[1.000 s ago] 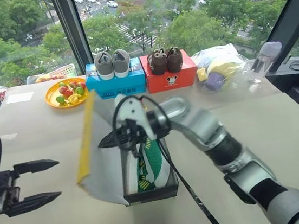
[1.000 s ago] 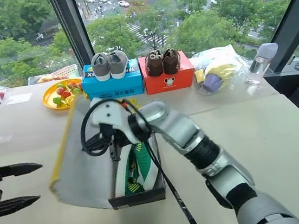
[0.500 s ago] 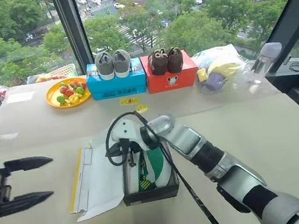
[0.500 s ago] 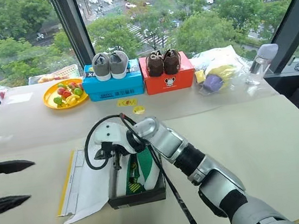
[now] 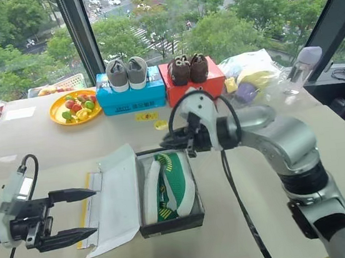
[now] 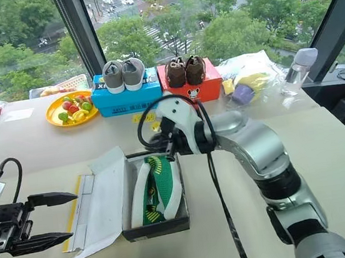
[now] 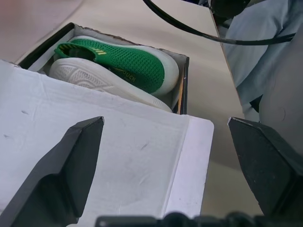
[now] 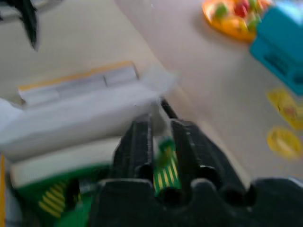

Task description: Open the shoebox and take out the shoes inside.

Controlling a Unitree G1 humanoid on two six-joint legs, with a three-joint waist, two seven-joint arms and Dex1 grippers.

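— Lying open near the middle of the bench [image 5: 47,135], the shoebox [image 5: 170,212] is showing its dark base, with its lid [image 5: 114,196] folded flat out toward 9 o'clock, white lining up.

— And the shoes [image 5: 170,186]?

— They are sitting inside the base, green with white soles, one tipped on its side against the other.

— What are the arms doing?

— The right gripper [image 5: 169,144] is hovering just past the box's far edge, at 12 o'clock from it, pointing toward 9 o'clock. Its fingers [image 8: 139,146] are standing a narrow gap apart and are gripping nothing.

— The left one?

— The left gripper [image 5: 82,212] is hanging at 9 o'clock of the box, just beside the lid's outer edge, its fingers [image 5: 70,194] spread wide and holding nothing.

— What else is lying about?

— At 12 o'clock, along the window, a blue box [image 5: 132,99] is carrying a grey pair [image 5: 127,73], and a red box [image 5: 191,89] beside it is carrying a brown pair [image 5: 189,68]. A yellow plate of fruit [image 5: 74,107] is resting at 11 o'clock, and a clear bag [image 5: 251,76] at 1 o'clock.
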